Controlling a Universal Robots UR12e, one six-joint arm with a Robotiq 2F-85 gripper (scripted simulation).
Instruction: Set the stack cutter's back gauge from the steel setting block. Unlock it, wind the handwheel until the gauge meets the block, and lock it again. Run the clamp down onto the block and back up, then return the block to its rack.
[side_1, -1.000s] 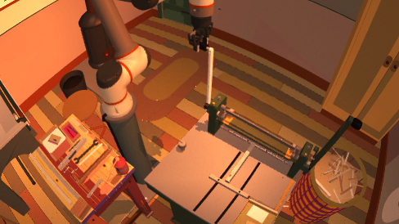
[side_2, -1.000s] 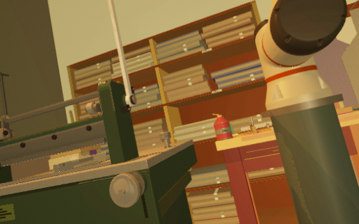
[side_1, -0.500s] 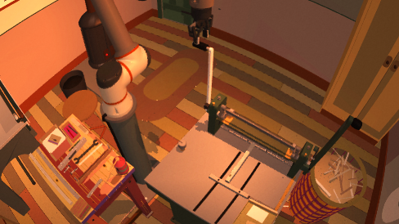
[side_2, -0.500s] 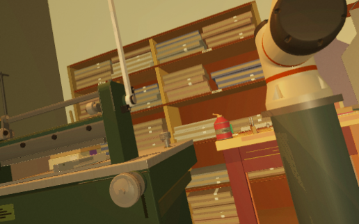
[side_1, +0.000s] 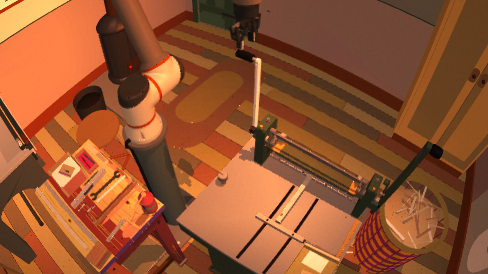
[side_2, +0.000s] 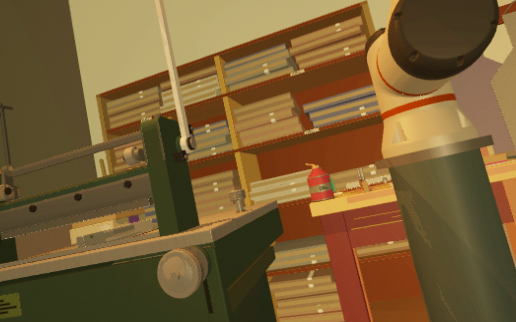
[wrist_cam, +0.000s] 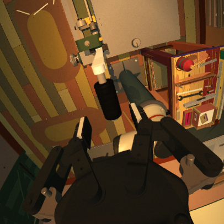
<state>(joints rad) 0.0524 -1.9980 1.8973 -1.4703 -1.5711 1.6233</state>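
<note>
The green stack cutter (side_1: 280, 200) stands in the middle of the room, and its white clamp lever (side_1: 256, 90) points straight up from the left post, ending in a black handle (side_1: 245, 55) (wrist_cam: 107, 99). My gripper (side_1: 245, 35) (wrist_cam: 110, 124) hovers just above that handle, open and empty. On the grey table the back gauge bar (side_1: 280, 227) lies across two slots. A lock knob (side_1: 223, 176) (side_2: 237, 199) sits about midway along the table's left edge, and the handwheel (side_2: 183, 271) is on the cutter's front. The setting block is hard to make out.
The robot's own base column (side_1: 152, 170) stands left of the cutter. A red workbench (side_1: 95, 200) with wrenches, rulers and a red oil can (side_1: 148, 201) is further left. A wicker bin of offcuts (side_1: 405, 225) stands at the right, and a cupboard (side_1: 450, 75) behind it.
</note>
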